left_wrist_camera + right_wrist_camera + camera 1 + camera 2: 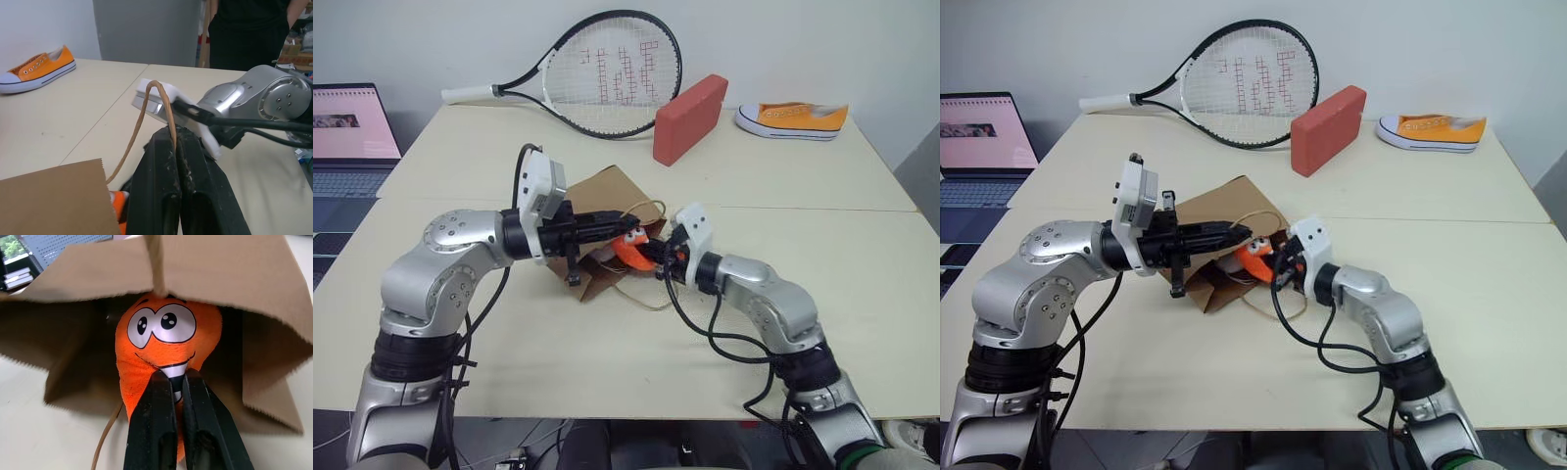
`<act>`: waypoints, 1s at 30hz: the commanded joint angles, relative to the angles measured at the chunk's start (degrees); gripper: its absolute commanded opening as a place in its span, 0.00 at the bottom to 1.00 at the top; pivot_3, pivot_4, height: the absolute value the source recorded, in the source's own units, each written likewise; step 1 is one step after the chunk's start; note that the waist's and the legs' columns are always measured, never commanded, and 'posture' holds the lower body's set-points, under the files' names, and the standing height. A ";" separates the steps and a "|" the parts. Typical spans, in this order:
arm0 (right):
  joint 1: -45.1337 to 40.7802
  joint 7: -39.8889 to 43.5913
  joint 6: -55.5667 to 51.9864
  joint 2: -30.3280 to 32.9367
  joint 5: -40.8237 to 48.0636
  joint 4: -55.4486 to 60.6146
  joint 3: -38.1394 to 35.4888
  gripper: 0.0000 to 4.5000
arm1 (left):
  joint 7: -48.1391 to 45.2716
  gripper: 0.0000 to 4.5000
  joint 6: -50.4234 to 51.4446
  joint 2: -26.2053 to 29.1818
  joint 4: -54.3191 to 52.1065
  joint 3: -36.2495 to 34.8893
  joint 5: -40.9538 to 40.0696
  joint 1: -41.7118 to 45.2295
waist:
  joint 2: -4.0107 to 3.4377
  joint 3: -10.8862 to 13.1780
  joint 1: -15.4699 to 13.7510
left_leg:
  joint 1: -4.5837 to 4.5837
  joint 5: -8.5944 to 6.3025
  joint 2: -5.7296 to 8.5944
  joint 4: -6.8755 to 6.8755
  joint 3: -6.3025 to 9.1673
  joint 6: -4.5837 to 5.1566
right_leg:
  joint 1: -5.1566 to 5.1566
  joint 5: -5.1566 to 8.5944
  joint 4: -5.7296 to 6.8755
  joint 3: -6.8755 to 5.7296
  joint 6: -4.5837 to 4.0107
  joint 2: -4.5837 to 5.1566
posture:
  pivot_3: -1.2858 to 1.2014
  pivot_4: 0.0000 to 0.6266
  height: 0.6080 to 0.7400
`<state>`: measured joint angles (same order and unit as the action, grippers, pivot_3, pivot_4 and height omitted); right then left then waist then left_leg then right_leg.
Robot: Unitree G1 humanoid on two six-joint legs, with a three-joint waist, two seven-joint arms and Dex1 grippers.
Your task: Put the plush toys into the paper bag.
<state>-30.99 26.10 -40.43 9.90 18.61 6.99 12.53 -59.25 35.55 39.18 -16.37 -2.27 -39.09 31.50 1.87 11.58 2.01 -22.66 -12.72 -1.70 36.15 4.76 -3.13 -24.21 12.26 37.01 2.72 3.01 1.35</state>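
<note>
i'm mid-insert: right tool (175, 382) clenched on the carrot (166, 347) at the bag (597, 196) mouth, left tool (176, 147) pinching a handle (146, 112) to lift it open. next, push deeper, then release.

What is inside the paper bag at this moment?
The orange carrot plush sits at the mouth of the paper bag, held by the right gripper. The deeper inside is dark and covered.
</note>
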 commanded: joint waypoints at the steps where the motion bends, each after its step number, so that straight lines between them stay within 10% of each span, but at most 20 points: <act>1: -2.88 -2.63 4.65 -2.20 -3.48 -2.84 0.10 0.00 | -0.19 0.00 0.32 0.84 -2.44 -1.44 -1.43 0.35 | -0.01 0.00 0.03 | 0.00 0.00 0.00 0.00 0.00 0.00 | 0.00 0.00 0.00 0.00 0.00 0.00 | 0.52 0.24 1.00; 14: -5.35 -8.63 19.63 -6.59 -18.22 -17.76 5.70 0.00 | -0.55 0.00 1.30 1.85 -1.95 -1.77 -2.28 0.81 | -0.01 0.01 0.35 | 0.00 0.00 0.00 -0.04 0.00 0.00 | -0.02 -0.01 0.00 0.00 0.00 -0.01 | 0.52 0.24 1.00; 27: -4.55 -5.59 20.01 -7.17 -18.41 -15.11 4.01 0.99 | 0.32 0.00 0.33 1.47 -0.40 -1.63 -0.83 1.34 | -0.01 0.01 0.78 | 0.02 0.00 -0.01 -0.04 0.02 0.00 | -0.01 -0.01 0.03 0.00 -0.01 -0.01 | 0.52 0.24 1.00; 30: -4.21 -4.11 17.17 -7.16 -16.95 -11.35 3.18 0.99 | 0.39 0.00 -0.17 1.20 0.18 -1.47 -0.38 1.63 | -0.01 0.01 0.77 | 0.01 0.00 -0.01 -0.04 0.02 0.00 | -0.02 -0.01 0.03 0.00 -0.01 -0.01 | 0.52 0.24 1.00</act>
<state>-34.99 21.14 -22.31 2.86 0.12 -8.64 16.84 -59.16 36.75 40.34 -15.69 -2.64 -39.64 31.89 1.86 11.59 2.77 -22.66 -12.72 -1.71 36.11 4.79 -3.13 -24.22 12.25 37.04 2.71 3.00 1.34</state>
